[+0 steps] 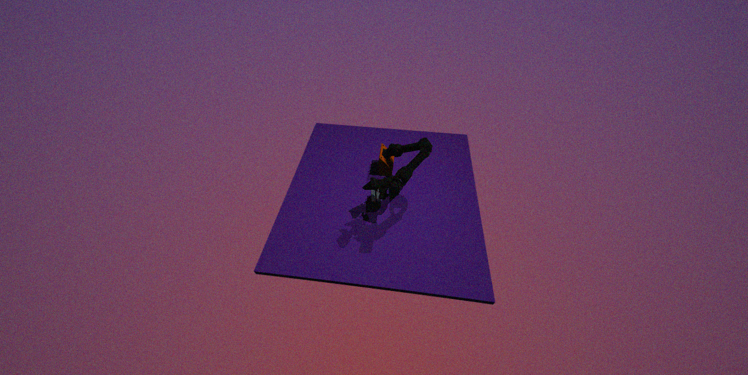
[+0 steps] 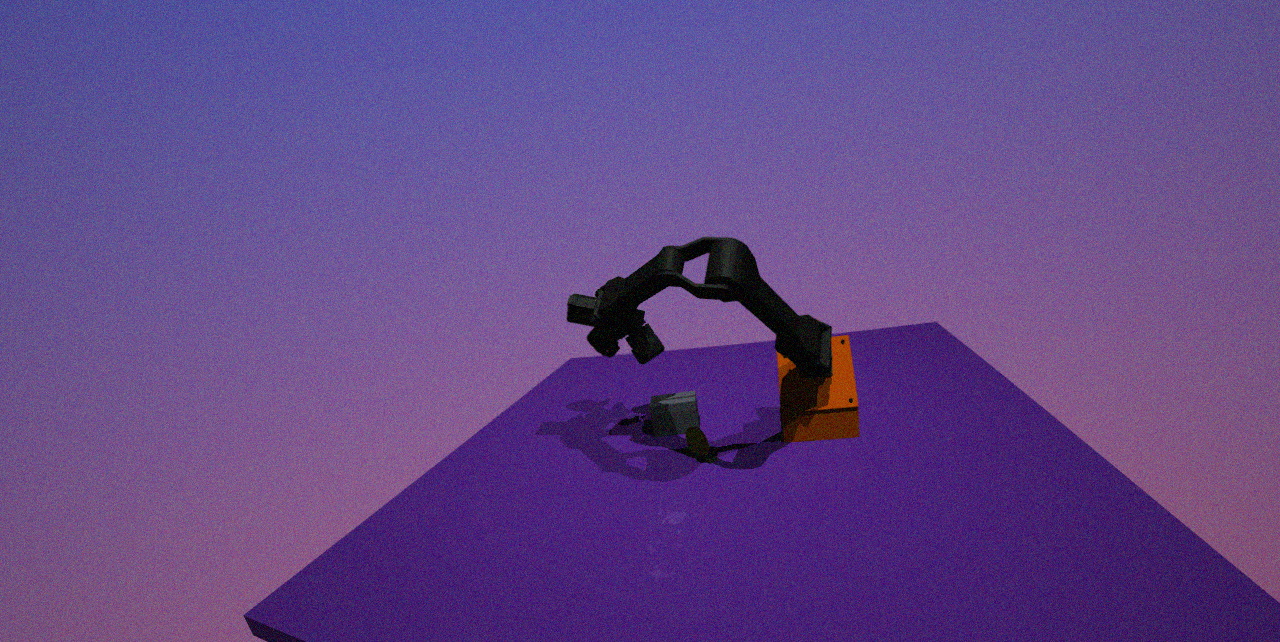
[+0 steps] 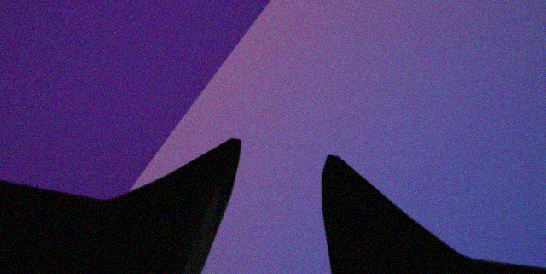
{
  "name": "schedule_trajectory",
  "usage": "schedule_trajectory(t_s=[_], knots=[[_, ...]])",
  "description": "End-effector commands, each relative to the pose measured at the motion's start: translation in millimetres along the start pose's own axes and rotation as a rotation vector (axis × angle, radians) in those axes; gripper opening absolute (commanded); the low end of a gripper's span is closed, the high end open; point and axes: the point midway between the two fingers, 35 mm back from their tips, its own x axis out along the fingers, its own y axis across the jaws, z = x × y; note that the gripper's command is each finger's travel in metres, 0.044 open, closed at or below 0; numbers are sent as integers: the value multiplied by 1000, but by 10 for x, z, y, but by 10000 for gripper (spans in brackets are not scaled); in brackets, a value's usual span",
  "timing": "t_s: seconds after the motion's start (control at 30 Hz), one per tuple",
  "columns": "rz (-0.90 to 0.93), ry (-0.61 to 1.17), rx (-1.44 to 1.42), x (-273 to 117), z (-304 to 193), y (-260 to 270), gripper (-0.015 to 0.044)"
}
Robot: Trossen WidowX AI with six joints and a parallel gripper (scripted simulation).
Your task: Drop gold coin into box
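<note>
My gripper [image 3: 282, 157] is partly open, with nothing between its fingertips in the wrist view. In the exterior view it hangs well above the table, up and to the left of the grey box [image 2: 675, 416], and its fingertips cannot be made out there. The box stands on the table; in the top view it shows only as a small grey patch beside the dark arm. The gold coin [image 2: 694, 441] stands on edge just in front and to the right of the box, dim in shadow. The dark-green holder [image 2: 706, 457] is under it, hard to make out. The slot is too small to tell.
The purple table [image 1: 439, 263] [image 2: 895, 548] carries the arm's orange base [image 2: 819, 426] [image 1: 383, 153], to the right of the coin and box in the exterior view. The arm arches from the base above them. Dark arm shadows lie around the box and holder.
</note>
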Motion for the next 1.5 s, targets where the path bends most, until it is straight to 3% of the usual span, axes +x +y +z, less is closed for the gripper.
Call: schedule_trajectory(t_s=[0.0, 0.2, 0.43, 0.87, 1.47], knots=[[447, -53, 345, -296, -186, 753, 161], [851, 23, 685, -774, -315, 1310, 161], [1306, 259, 1100, -1475, -418, 1716, 161], [1314, 264, 1108, -1473, -395, 1704, 161], [1315, 264, 1108, -1295, -164, 2159, 161]])
